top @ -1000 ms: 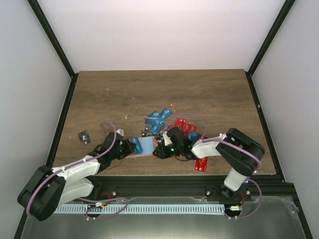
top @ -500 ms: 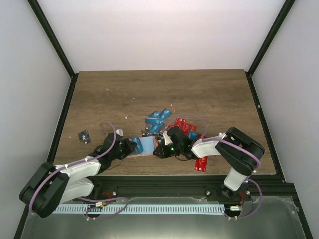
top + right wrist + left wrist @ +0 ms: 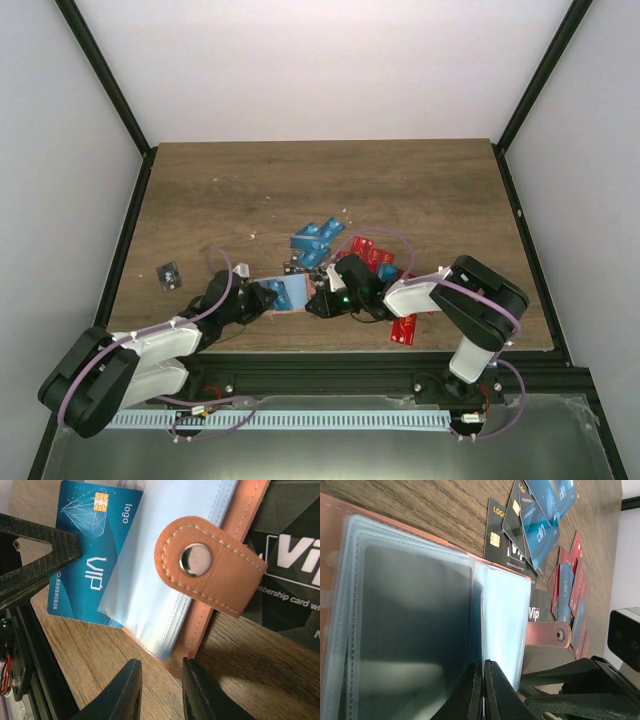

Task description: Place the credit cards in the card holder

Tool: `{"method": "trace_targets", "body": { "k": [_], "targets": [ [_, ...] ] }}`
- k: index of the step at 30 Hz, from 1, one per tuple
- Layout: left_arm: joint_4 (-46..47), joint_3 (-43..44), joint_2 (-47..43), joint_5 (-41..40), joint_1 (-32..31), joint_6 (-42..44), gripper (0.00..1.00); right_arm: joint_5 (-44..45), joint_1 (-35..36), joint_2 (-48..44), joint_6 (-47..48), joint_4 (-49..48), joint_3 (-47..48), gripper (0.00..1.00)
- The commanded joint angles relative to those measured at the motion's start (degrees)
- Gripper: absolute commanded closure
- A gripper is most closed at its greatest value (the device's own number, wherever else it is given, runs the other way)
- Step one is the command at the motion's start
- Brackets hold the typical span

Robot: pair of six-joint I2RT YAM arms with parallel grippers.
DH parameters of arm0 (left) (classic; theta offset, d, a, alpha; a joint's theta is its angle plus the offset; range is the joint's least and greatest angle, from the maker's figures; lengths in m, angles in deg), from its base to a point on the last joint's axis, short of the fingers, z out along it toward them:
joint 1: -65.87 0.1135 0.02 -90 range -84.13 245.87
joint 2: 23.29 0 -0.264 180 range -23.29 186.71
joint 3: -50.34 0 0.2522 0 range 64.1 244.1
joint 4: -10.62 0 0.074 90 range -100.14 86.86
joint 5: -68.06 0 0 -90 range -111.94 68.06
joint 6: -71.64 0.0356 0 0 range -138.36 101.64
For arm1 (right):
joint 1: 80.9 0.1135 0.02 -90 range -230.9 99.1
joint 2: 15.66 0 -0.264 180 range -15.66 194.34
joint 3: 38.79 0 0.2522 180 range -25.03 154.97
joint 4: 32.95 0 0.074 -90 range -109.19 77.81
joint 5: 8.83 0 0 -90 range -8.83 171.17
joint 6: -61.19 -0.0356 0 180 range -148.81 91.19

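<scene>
The tan card holder [image 3: 300,296] lies open near the table's front edge, its clear sleeves [image 3: 410,630] spread and its snap strap [image 3: 210,565] folded over. My left gripper [image 3: 262,298] is shut on a blue VIP card [image 3: 85,555], held edge-on between its jaws [image 3: 483,667]; the card's far end lies under a clear sleeve. My right gripper [image 3: 322,300] is open at the holder's right side, its fingertips [image 3: 159,672] straddling the holder's near corner just above the wood.
Loose blue cards [image 3: 315,240] lie behind the holder and red cards [image 3: 370,255] to its right, with another red one [image 3: 403,328] at the front edge. Black VIP cards [image 3: 495,535] lie beside and under the holder. A lone black card [image 3: 169,274] sits far left.
My left gripper has barely shifted, still holding the blue card at the holder. The right arm has barely moved.
</scene>
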Motion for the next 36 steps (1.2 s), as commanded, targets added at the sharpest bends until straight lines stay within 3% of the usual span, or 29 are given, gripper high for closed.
{"method": "trace_targets", "body": {
  "k": [1, 20, 36],
  "targets": [
    [0.86, -0.80, 0.33, 0.53, -0.20, 0.60, 0.96, 0.49, 0.10, 1.75, 0.11, 1.96, -0.12, 0.75],
    [-2.19, 4.06, 8.61, 5.01, 2.81, 12.93, 0.96, 0.53, 0.05, 2.85, 2.04, 3.72, 0.76, 0.75],
    [-11.62, 7.77, 8.33, 4.44, 5.64, 20.52, 0.96, 3.85, 0.05, 1.61, 4.07, 10.89, 3.32, 0.74]
  ]
}}
